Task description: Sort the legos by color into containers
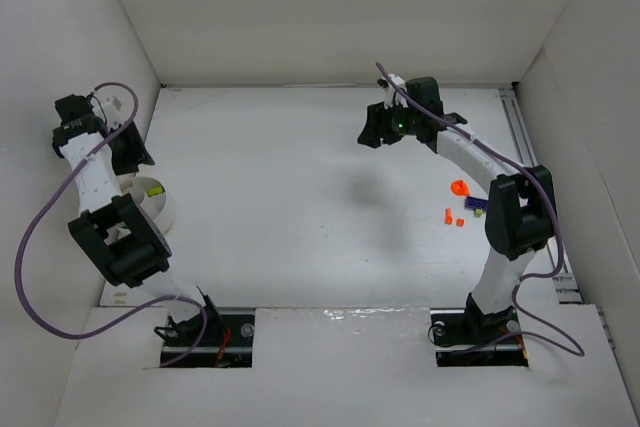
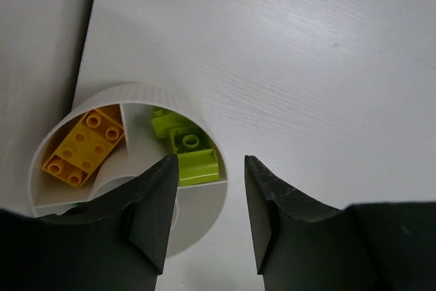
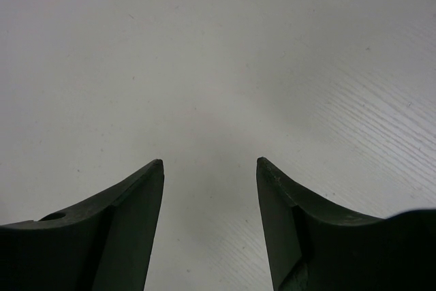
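A round whitish container (image 2: 204,202) with divided compartments lies under my left gripper (image 2: 210,159). One compartment holds a yellow-orange lego (image 2: 82,148), the one beside it green legos (image 2: 185,146). The left jaws stand apart over the container's right rim, nothing between them. From above, the left gripper (image 1: 133,155) hangs just behind the container (image 1: 165,209). My right gripper (image 1: 372,130) is open over bare white floor (image 3: 210,66), nothing between its fingers (image 3: 136,195). Loose legos lie by the right arm: orange ones (image 1: 458,188), a purple one (image 1: 477,206) and a yellow-green one (image 1: 481,214).
White walls enclose the floor, the left wall (image 1: 60,37) close to the left arm and the container. A rail (image 1: 520,127) runs along the right edge. Purple cables (image 1: 35,247) loop from both arms.
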{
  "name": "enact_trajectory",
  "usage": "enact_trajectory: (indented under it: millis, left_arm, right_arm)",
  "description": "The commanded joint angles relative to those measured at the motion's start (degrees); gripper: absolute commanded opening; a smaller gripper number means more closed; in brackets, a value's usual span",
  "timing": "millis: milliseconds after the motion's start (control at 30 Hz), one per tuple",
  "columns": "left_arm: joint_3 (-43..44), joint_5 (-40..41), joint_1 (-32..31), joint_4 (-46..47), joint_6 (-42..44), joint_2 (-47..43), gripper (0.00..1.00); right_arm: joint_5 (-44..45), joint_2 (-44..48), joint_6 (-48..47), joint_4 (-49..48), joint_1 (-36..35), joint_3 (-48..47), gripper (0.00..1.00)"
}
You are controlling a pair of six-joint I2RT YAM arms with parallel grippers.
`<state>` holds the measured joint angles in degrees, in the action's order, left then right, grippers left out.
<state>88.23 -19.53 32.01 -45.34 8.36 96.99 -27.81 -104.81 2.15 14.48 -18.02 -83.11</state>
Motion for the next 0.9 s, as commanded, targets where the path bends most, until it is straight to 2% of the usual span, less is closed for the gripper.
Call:
enact_trajectory:
  millis: [0,167,233,267,300,500,567,733,867]
  left_arm:
    - [6.3,-5.8,-3.6,4.5,0.7,-6.5,0.41]
    - [13.1,-4.6,-17.5,6.3,4.6,-8.4,0.41]
    - [14.2,-4.6,-21.9,6.3,8.9,-8.4,0.41]
    - [14.3,-4.6,-25.9,5.7,10.3,-8.4,0.43]
    - [14.3,-5.2,-29.3,5.7,12.4,-8.9,0.5]
    - [8.2,-8.0,-37.0,8.9,13.3,-8.4,0.58]
    - [6.3,-8.7,-38.7,10.8,11.9,-7.9,0.6]
    - [5.7,-6.8,-44.8,13.4,10.2,-5.1,0.62]
    - [4.6,-5.4,-45.4,16.7,7.7,-5.1,0.62]
  right_arm:
    - [0.1,2.4,-0.6,-3.1,1.0,0.3,0.62]
    - [0.1,4.2,0.0,1.6,5.2,0.9,0.58]
    - [0.1,6.1,0.0,4.1,9.2,3.6,0.58]
    - [0.1,7.9,-1.3,5.5,10.7,4.7,0.57]
    - [0.7,10.0,-4.6,8.5,13.8,7.4,0.57]
    - [4.7,18.0,-15.2,19.5,24.3,16.8,0.55]
    - [8.3,20.2,-17.4,22.3,27.9,18.8,0.58]
    - [14.8,25.5,-19.6,26.4,31.1,22.8,0.59]
    - [17.2,29.6,-17.5,32.2,31.6,25.2,0.58]
